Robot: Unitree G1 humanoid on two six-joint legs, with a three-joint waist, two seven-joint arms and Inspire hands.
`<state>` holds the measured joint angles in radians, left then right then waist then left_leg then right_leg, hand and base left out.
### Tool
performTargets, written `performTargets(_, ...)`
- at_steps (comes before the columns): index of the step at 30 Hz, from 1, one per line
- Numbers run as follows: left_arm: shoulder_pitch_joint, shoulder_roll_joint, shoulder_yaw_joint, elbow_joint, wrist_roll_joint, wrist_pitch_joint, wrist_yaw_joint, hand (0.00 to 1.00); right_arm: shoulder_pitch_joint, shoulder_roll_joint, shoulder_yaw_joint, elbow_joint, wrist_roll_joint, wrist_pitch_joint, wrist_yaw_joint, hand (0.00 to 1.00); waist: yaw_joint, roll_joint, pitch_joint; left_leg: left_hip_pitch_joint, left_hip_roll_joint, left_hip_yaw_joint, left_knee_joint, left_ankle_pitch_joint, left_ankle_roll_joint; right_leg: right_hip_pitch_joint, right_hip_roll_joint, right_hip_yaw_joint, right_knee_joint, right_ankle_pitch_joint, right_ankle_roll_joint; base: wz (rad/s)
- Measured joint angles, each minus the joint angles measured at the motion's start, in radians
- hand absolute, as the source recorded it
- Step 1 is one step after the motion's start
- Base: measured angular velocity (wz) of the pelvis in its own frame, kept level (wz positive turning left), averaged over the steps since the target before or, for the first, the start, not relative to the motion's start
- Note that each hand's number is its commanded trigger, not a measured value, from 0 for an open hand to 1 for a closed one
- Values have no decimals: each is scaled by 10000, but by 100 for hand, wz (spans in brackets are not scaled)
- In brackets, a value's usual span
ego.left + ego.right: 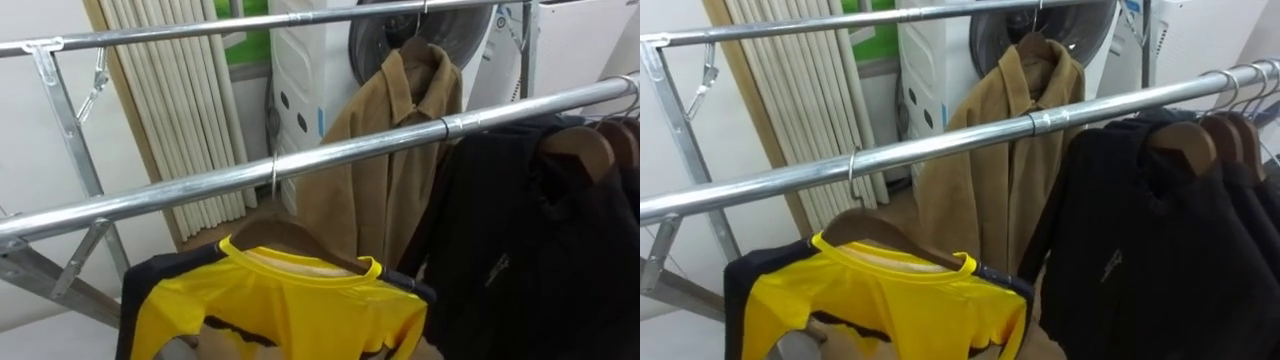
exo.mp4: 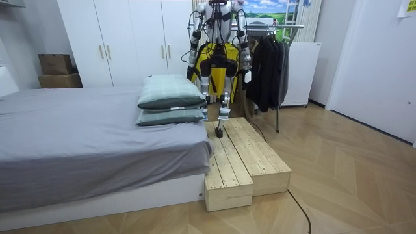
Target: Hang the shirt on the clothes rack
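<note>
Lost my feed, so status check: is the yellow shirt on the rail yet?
Both low at its sides: left hand, right hand. Hung: yellow shirt on hanger, hook over near rail. Close on the right: black clothes.

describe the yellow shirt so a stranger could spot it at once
Find the near metal rail. The yellow shirt hangs from it on a wooden hanger, left of the black garments. It is the only bright yellow piece, with dark sleeves; the tan jacket hangs on the far rail.
</note>
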<state>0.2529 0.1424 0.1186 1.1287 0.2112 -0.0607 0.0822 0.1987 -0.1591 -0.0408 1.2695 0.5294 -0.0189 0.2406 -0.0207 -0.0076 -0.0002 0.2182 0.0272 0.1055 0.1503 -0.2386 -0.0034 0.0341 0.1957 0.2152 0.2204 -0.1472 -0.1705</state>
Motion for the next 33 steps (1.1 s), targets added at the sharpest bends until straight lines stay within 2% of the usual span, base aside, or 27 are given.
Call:
performTargets(3,-149,-102,1,-35,-30,151,-8,0,-249,-62,-3,125,-410,76,-13,0,3,18,22,-2,0,-44,0,2,2,-1,-4,-42,0,1,-2,4)
performTargets(8,-236,-114,-4,-54,-58,256,-29,0,-502,-65,34,186,-719,156,-151,0,8,8,35,13,18,-25,22,4,3,-68,-3,-141,-27,1,-2,5)
performTargets(14,-280,-107,-3,-1,-41,283,-53,0,-663,-122,118,124,-1474,169,-209,0,9,13,33,-114,37,33,65,5,2,-152,13,-148,-18,9,-25,0)
performTargets(21,-293,-100,-4,-13,-54,322,-86,0,-904,-134,591,152,-1514,145,-523,0,18,-46,26,-212,54,-2,73,-16,-27,-142,16,-144,-20,30,-60,0)
performTargets(27,-293,-104,-44,-6,-59,322,-89,0,-903,-113,607,154,-1696,133,-577,0,17,-66,15,-186,53,-1,39,-15,-26,-147,21,-144,-17,31,-62,0)
performTargets(33,-293,-104,-48,-1,-214,311,19,0,-999,-96,683,149,-1900,60,-675,0,15,-43,48,-157,71,9,111,-30,-48,-139,45,-160,-4,31,-62,0)
